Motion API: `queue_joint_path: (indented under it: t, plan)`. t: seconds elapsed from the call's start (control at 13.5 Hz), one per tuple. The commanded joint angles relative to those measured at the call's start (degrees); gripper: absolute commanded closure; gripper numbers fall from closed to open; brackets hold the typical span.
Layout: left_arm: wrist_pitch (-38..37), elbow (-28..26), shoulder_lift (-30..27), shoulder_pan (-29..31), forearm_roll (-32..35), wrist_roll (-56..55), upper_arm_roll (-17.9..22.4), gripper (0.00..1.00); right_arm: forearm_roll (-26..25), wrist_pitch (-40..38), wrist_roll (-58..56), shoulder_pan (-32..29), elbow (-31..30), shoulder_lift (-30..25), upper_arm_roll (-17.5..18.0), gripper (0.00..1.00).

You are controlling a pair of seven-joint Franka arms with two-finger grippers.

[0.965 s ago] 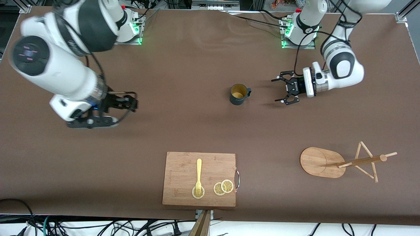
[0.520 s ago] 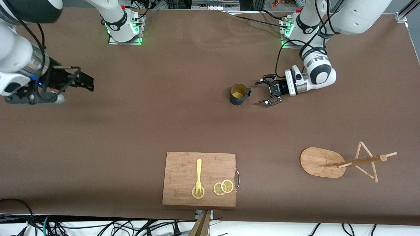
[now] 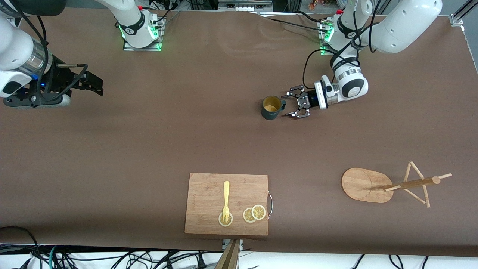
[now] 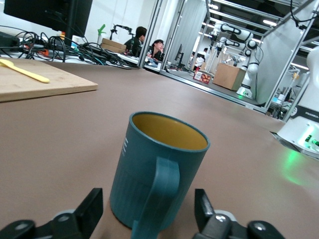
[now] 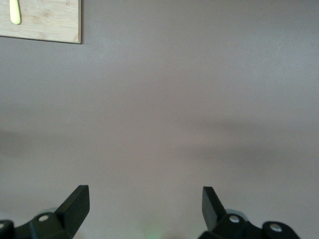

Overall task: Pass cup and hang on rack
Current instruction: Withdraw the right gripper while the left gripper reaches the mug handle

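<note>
The dark teal cup (image 3: pixel 271 107) with a yellow-ochre inside stands upright on the brown table, its handle (image 3: pixel 283 103) turned toward my left gripper (image 3: pixel 292 107). That gripper is open and low at the table, its fingertips on either side of the handle, not touching it. In the left wrist view the cup (image 4: pixel 149 164) is close, with the handle between the two open fingers of the left gripper (image 4: pixel 148 204). The bamboo rack (image 3: pixel 368 185) stands nearer the front camera, toward the left arm's end. My right gripper (image 3: pixel 93 85) is open and empty over bare table at the right arm's end, also seen in its wrist view (image 5: pixel 144 199).
A rectangular wooden cutting board (image 3: pixel 209 190) lies near the table's front edge with a yellow fork (image 3: pixel 226 200) and lemon slices (image 3: pixel 254 213) on it. It also shows in the left wrist view (image 4: pixel 40 82) and in the right wrist view (image 5: pixel 45 20).
My left gripper has moved in to the cup, so its open fingers now flank the handle. My right arm has swung away to its end of the table and now holds nearly still.
</note>
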Motion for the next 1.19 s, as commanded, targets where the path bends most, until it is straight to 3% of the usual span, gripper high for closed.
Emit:
queue_joint_path:
  t: [0.0,0.07,0.15,0.3,0.59,0.82,1.11]
  plan:
    - [-1.07,0.79,3.57,0.3,-3.88,14.22,-0.85,0.59,-1.82,-1.11,-0.92,0.13,1.73,-0.35,-0.38,0.0]
    - [-1.07,0.79,3.57,0.3,-3.96,14.22,-0.85,0.79,-1.74,-1.62,0.22,0.13,1.73,-0.17,-0.47,0.0]
    - [-1.16,0.79,3.57,0.47,-3.96,14.13,-0.85,0.9,-2.0,-1.72,0.05,0.13,1.73,-0.17,-0.38,0.0]
    - [-1.24,0.88,3.22,0.91,-3.96,14.04,-0.85,1.0,-2.0,-1.89,-0.03,0.04,1.56,-0.26,-0.38,0.0]
    - [-1.94,1.14,1.04,1.27,-3.88,6.78,-1.03,1.0,-1.12,-2.51,-1.7,-0.04,-0.28,-1.31,-1.61,0.0]
    - [-1.95,0.88,-5.37,2.23,-2.04,-3.76,-0.76,1.0,-1.04,-1.2,-1.71,-0.74,-2.48,-2.8,-0.83,0.0]
    - [-2.12,2.11,-14.15,12.92,19.35,-24.13,-0.76,1.0,-1.04,0.65,-1.79,-11.18,-5.55,-4.91,9.43,0.0]
